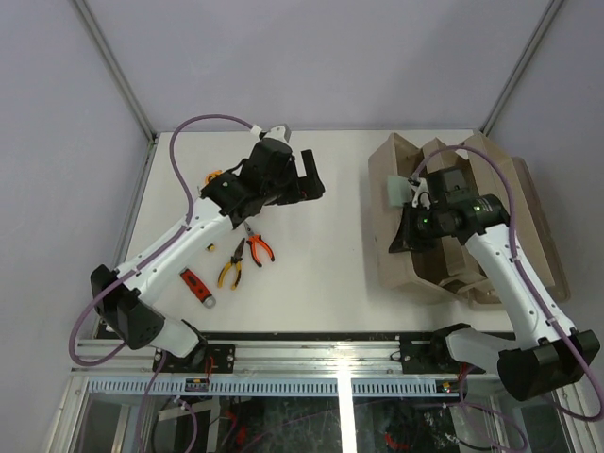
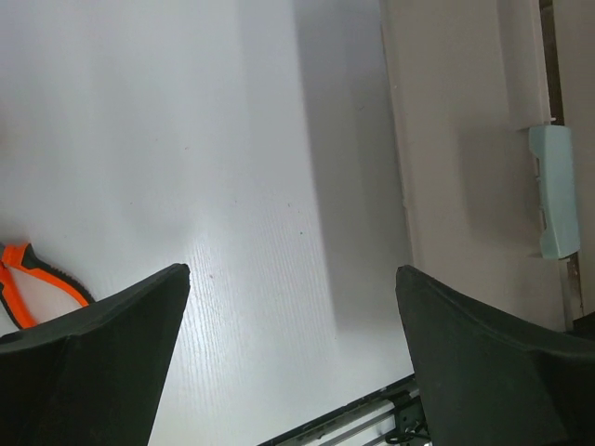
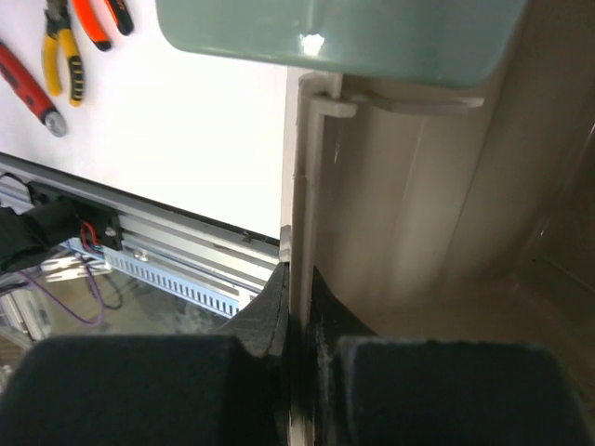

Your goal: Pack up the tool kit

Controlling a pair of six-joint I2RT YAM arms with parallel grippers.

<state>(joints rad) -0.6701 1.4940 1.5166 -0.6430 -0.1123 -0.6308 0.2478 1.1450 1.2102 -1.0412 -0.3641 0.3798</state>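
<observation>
The beige toolbox [image 1: 415, 269] lies open at the right, its lid [image 1: 538, 217] folded back to the right and its pale green latch [image 1: 396, 189] on the front wall. My right gripper [image 1: 404, 231] is shut on that front wall's rim [image 3: 299, 223], just below the latch [image 3: 344, 32]. My left gripper [image 1: 310, 177] is open and empty over the bare table; in its own view [image 2: 293, 279] only the table shows between the fingers. Orange pliers [image 1: 260, 248], yellow pliers [image 1: 231, 264], a red-handled tool [image 1: 198, 288] and an orange tape measure [image 1: 214, 176] lie on the table at the left.
A small yellow item [image 1: 211, 247] lies by the pliers. The left wrist view shows the toolbox wall [image 2: 465, 139] at the right and an orange pliers handle [image 2: 28, 279] at the left. The table's near edge has a metal rail [image 1: 311, 347].
</observation>
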